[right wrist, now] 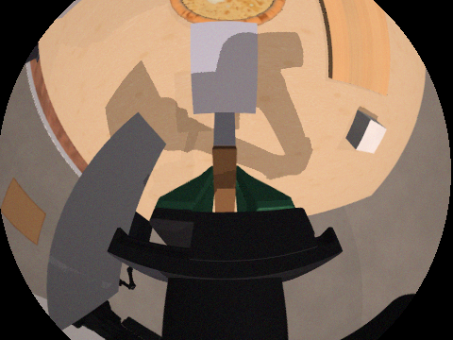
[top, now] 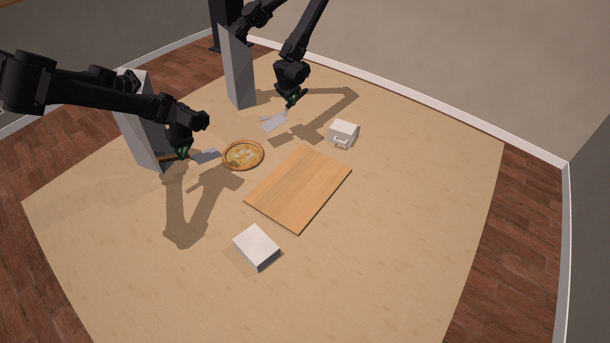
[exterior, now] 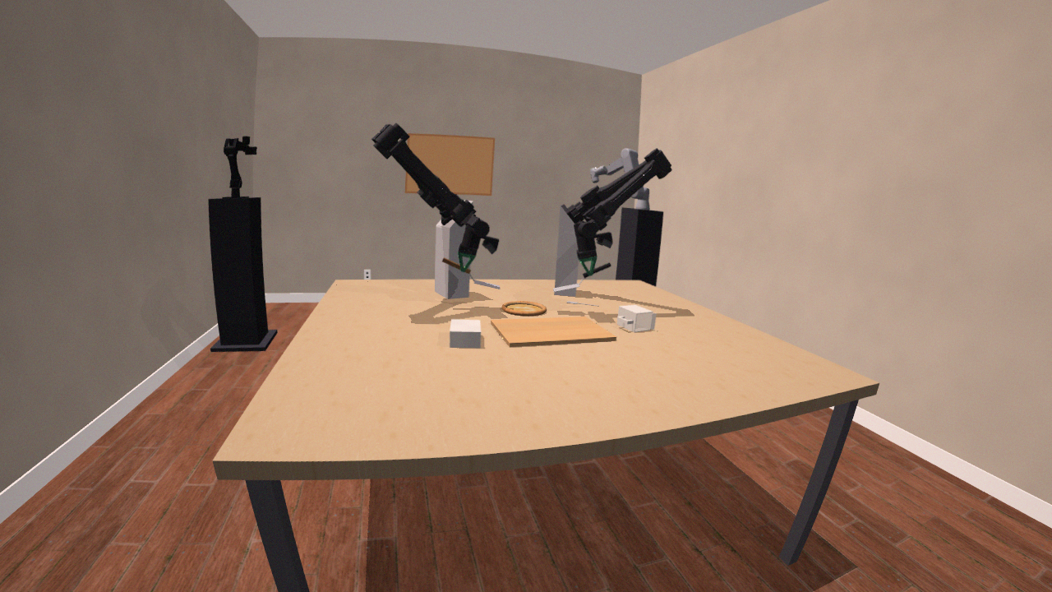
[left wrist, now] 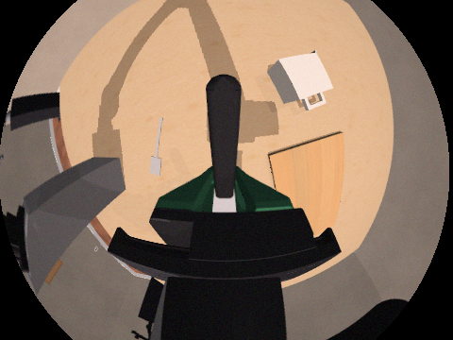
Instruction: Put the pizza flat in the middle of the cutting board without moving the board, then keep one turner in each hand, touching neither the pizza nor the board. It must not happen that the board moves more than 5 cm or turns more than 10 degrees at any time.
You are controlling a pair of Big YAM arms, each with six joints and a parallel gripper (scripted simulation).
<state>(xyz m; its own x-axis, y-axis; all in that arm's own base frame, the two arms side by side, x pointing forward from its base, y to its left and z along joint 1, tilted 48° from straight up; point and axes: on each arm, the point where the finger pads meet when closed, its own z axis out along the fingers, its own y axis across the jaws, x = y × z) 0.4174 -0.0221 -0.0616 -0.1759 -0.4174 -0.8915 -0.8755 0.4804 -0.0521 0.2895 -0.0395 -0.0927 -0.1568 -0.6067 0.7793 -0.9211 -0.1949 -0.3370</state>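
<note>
The pizza (top: 243,155) (exterior: 523,313) (right wrist: 226,7) lies flat on the table beside the cutting board (top: 298,189) (exterior: 551,330) (left wrist: 307,175) (right wrist: 359,47). My left gripper (top: 290,105) (exterior: 588,273) (left wrist: 224,171) is shut on the black-handled turner (top: 275,122) (left wrist: 224,132) and holds it above the table, on the side toward the drawer box. My right gripper (top: 183,157) (exterior: 465,269) (right wrist: 225,171) is shut on the brown-handled turner (top: 206,155) (exterior: 485,284) (right wrist: 224,90). Its blade is raised and tilted, close to the pizza's edge in the pictures. The left wrist view does not show the pizza.
A white box with a handle (top: 341,132) (exterior: 636,317) (left wrist: 307,76) and a white block (top: 256,245) (exterior: 464,333) (right wrist: 370,137) stand at opposite ends of the board. A thin grey utensil (exterior: 582,302) (left wrist: 156,165) lies behind the left turner. Grey pillars (top: 236,72) (right wrist: 99,203) stand near both arms.
</note>
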